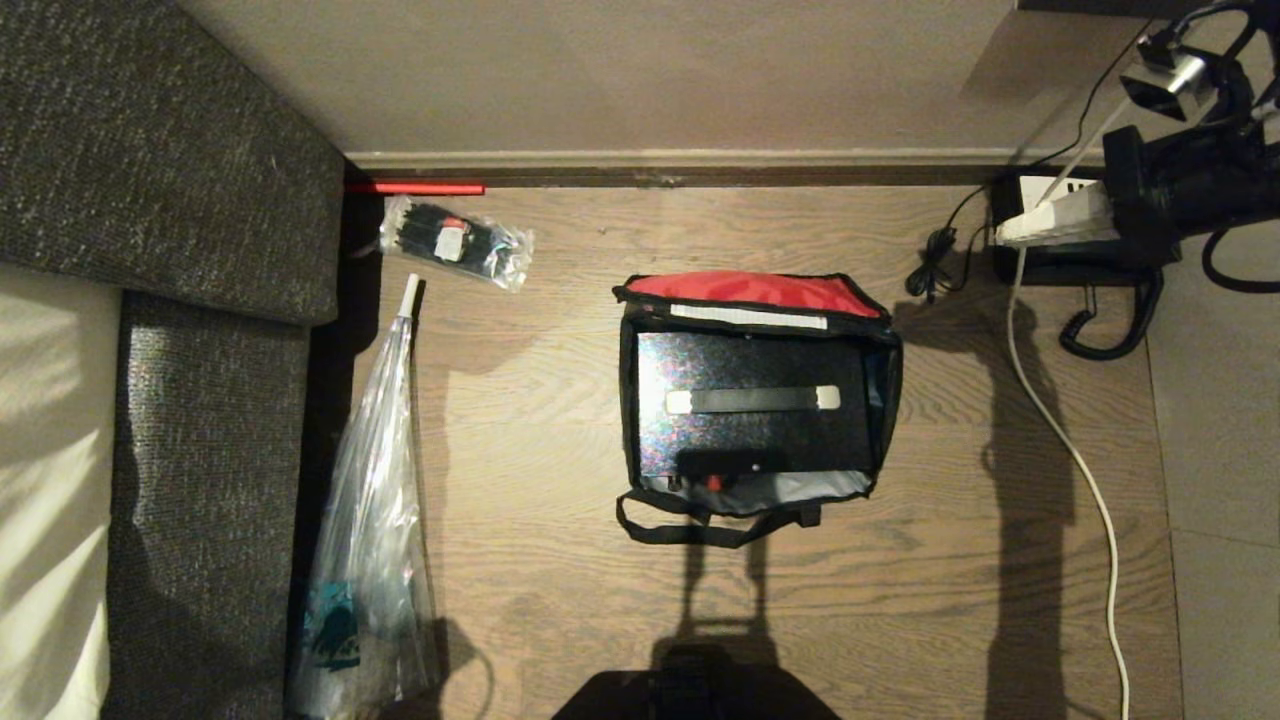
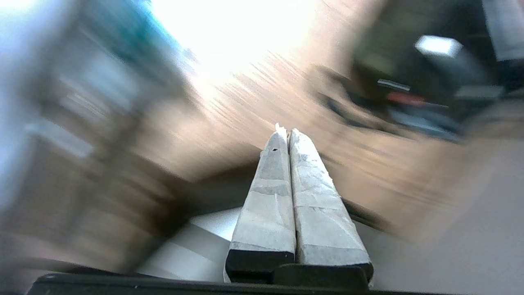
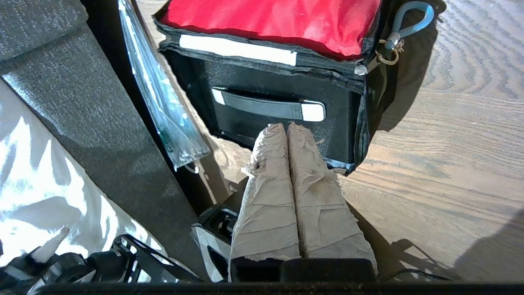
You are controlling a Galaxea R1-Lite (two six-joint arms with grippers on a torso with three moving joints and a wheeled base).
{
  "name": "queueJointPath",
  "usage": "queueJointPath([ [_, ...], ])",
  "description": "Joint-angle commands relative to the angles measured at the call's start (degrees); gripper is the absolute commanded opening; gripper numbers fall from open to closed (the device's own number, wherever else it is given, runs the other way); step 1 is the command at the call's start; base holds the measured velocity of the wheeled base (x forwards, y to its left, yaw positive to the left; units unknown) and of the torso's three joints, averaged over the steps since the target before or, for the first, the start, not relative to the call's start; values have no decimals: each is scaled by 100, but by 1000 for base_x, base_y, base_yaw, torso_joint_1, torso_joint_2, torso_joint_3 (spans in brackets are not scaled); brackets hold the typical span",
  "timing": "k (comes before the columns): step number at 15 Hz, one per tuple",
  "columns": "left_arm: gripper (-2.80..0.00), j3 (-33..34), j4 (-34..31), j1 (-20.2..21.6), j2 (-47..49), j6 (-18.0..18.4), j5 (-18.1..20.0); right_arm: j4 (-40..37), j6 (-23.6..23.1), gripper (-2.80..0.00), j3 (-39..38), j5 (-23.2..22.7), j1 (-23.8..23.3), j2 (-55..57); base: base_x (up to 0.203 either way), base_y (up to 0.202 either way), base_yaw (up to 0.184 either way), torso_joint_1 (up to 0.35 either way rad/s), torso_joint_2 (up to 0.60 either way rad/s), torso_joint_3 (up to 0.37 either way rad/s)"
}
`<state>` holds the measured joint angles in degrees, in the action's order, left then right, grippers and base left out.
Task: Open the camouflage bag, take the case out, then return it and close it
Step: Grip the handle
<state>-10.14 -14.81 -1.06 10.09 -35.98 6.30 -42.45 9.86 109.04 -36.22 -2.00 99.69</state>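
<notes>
Bag: the camouflage bag (image 1: pixel 760 400) is seen open on the wood floor (image 1: pixel 560 420), red lid (image 1: pixel 752 291) folded back.
Case: the black case (image 1: pixel 755 415) is seated inside the bag, handle (image 1: pixel 752 400) up.
Left gripper (image 2: pixel 285 132): fingers pressed together, nothing held.
Right gripper (image 3: pixel 285 127): fingers together, empty, held above the bag's near edge.
Nearby: a clear plastic bag (image 1: pixel 370 520) is laid beside the sofa (image 1: pixel 200 400).

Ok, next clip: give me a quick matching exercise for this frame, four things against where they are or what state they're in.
Things:
1. camouflage bag
2. case
3. right gripper
4. long clear plastic bag

Place or state:
A. shut, holding nothing
B. lying on the floor beside the sofa
C. lid folded back, red lining showing
D. sitting inside the bag, handle up

Pairs: 1-C, 2-D, 3-A, 4-B
</notes>
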Motion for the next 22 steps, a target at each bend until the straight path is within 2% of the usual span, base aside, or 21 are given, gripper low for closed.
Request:
queueJointPath([
  [1,-280,161,-184,82,-1009,2212,-1226,-18,-1,-280,-49,-17,7,-119,0,0,0,0,0,0],
  [2,-280,208,-179,96,-1005,2767,-1414,-27,-1,-280,-58,-15,7,-143,0,0,0,0,0,0],
  [3,-280,245,-149,104,-1008,3101,-1350,-18,-12,-280,-50,19,7,-143,0,0,0,0,0,0],
  [5,-280,438,195,106,-1008,3600,-838,-31,-230,-280,-61,68,7,-143,0,0,0,0,0,0],
  [6,-280,583,373,106,-1015,3643,-643,-54,-342,-280,-84,63,7,-159,0,0,0,0,0,0],
  [9,-280,733,751,106,-1009,4433,-463,-53,-432,-280,-357,53,7,-231,0,0,0,0,0,0],
  [12,-280,830,1002,106,-1009,4391,-348,-87,-984,-280,-665,28,4,-267,0,0,0,0,0,0],
  [13,-280,838,1052,106,-1009,4176,-387,-40,-1013,-280,-823,21,6,-286,0,0,0,0,0,0],
  [15,-280,809,963,106,-1010,4169,-402,-62,-1016,-280,-937,10,7,-339,0,0,0,0,0,0],
  [19,-280,935,1280,106,-1009,4062,-495,-9,-1027,-280,-1095,32,7,-363,0,0,0,0,0,0],
  [22,-280,936,1276,106,-1011,4034,-502,-43,-1070,-280,-1269,25,7,-472,0,0,0,0,0,0],
])
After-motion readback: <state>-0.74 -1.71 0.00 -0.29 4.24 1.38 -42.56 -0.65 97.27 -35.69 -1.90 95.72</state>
